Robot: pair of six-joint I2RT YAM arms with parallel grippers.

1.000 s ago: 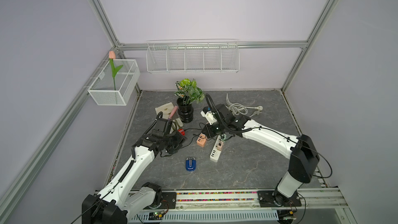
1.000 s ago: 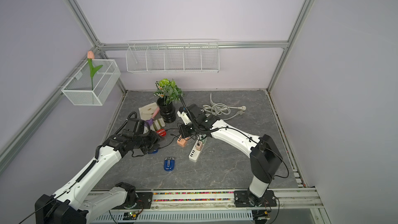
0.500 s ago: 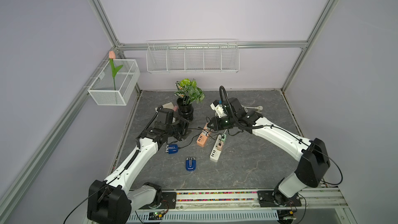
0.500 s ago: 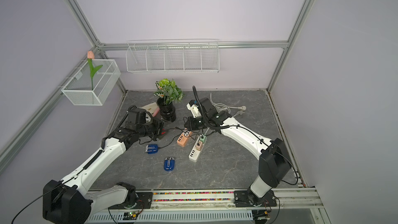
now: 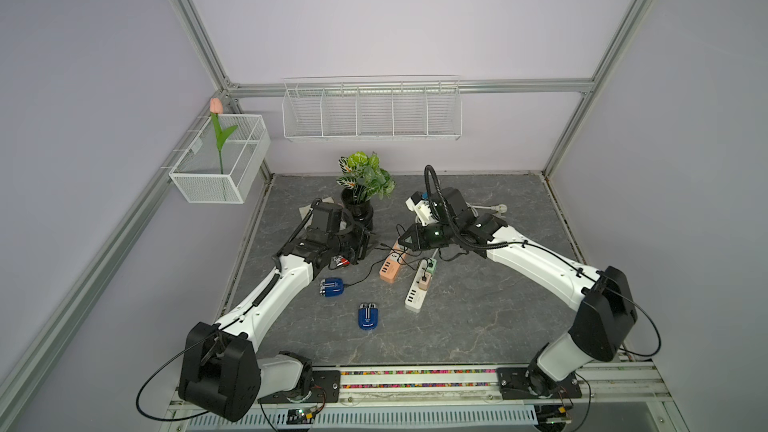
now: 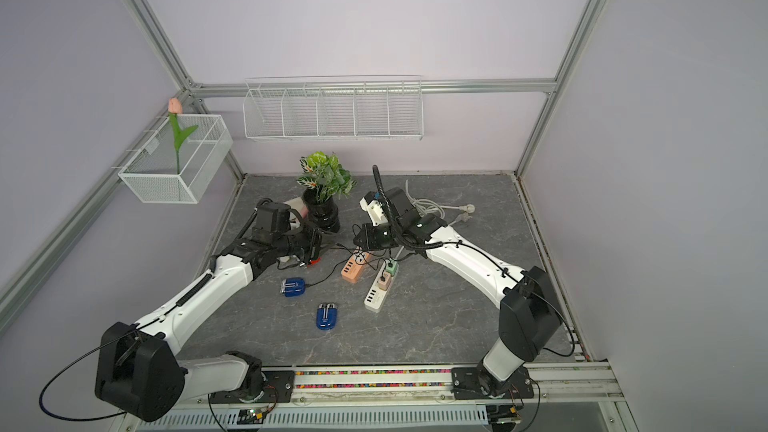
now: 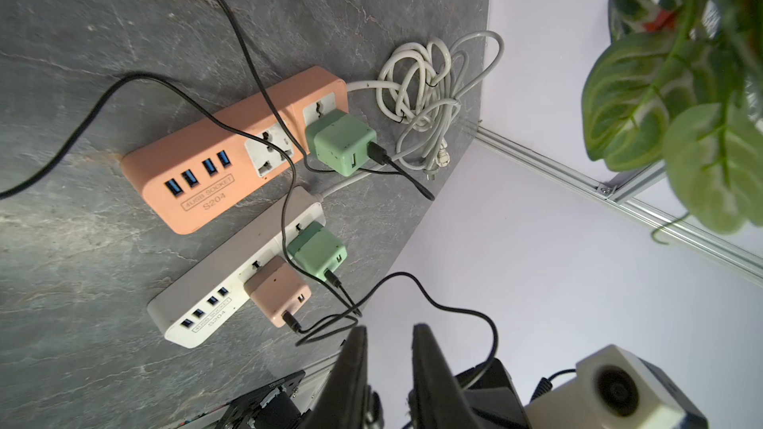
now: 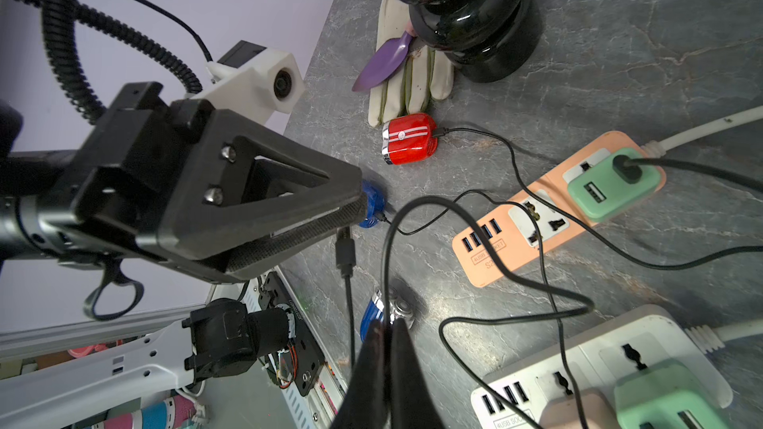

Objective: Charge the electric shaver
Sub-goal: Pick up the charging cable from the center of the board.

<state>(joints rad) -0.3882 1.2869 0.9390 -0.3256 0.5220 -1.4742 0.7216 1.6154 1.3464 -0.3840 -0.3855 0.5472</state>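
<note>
A loose blue electric shaver lies near the table's front; in the right wrist view it sits just past my right gripper. That gripper is shut on a thin black cable, above the orange power strip. The loose plug hangs by the left fingertips. My left gripper hovers with a narrow gap and nothing between its fingers. A second blue shaver and a red one each have a cable plugged in.
A white power strip holds green and pink chargers. A black vase with a plant stands behind the left gripper, with a glove and a purple trowel beside it. A coiled white cord lies near the back wall.
My left gripper has lifted off the cabled blue shaver, swung toward the vase and narrowed its jaws. The right gripper has risen slightly, still shut.
</note>
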